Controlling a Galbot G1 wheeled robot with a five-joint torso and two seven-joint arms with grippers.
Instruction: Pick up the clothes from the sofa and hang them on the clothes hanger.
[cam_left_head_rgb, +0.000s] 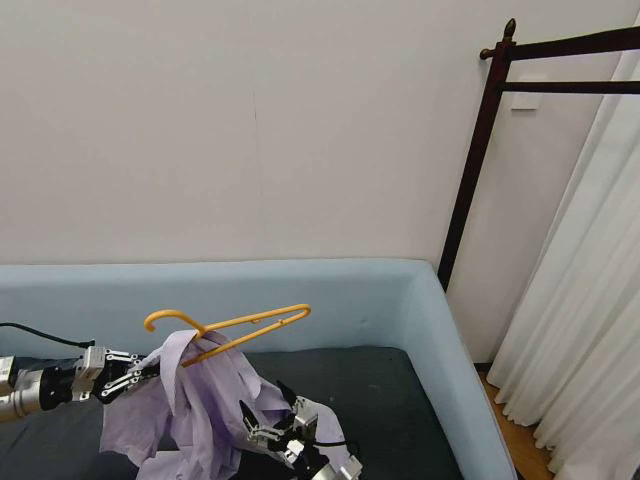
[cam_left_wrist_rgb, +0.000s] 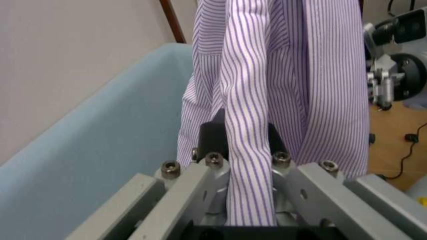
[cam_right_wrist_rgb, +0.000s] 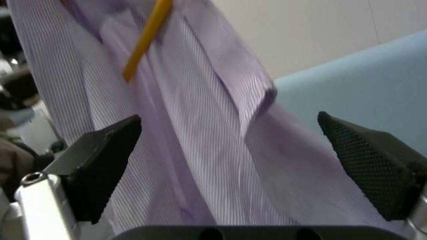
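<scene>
Clamping left gripper (cam_left_head_rgb: 140, 373) on a fold of the striped shirt (cam_left_head_rgb: 215, 400), lifted just above the sofa (cam_left_head_rgb: 420, 330). Right gripper (cam_left_head_rgb: 275, 425) low beside the fabric, fingers apart. Risk: yellow hanger (cam_left_head_rgb: 245, 322) looks loosely seated, so any tilt could slide it out.

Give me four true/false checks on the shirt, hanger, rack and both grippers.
1. The orange hanger hangs on the wooden rack. False: it sits in the purple striped shirt, held up over the sofa.
2. The left gripper is shut on the shirt. True.
3. The right gripper is clamped on the hanger. False: it is open, fingers wide apart, with the shirt in front of it.
4. The rack stands past the sofa's right end, next to the white curtain. True.
</scene>
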